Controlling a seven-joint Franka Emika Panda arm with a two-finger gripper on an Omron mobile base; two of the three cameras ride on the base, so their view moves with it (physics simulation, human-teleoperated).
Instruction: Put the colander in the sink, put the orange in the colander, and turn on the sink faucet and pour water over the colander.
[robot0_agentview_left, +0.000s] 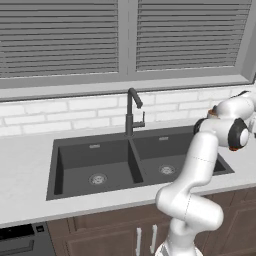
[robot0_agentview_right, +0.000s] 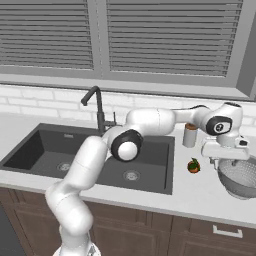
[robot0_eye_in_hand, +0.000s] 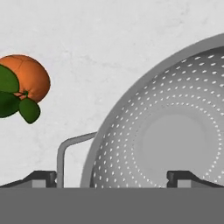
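The silver perforated colander (robot0_agentview_right: 241, 178) stands on the counter right of the sink (robot0_agentview_right: 40, 145), empty. The orange (robot0_agentview_right: 193, 166) with green leaves lies on the counter between the two. My gripper (robot0_agentview_right: 222, 160) hangs open just above the colander's left rim. In the hand view the open gripper (robot0_eye_in_hand: 113, 180) straddles that rim and the side handle (robot0_eye_in_hand: 65, 148): one fingertip (robot0_eye_in_hand: 43, 177) stands outside the handle, the other over the colander (robot0_eye_in_hand: 175, 131) bowl. The orange (robot0_eye_in_hand: 28, 76) lies apart from the colander. The dark faucet (robot0_agentview_left: 131, 112) rises behind the divider of the sink (robot0_agentview_left: 85, 160), with no water running.
A small cylindrical container with a brown top (robot0_agentview_right: 190, 135) stands on the counter behind the orange. A white brick backsplash and a window with blinds run behind the sink. Cabinet fronts lie below the counter's front edge.
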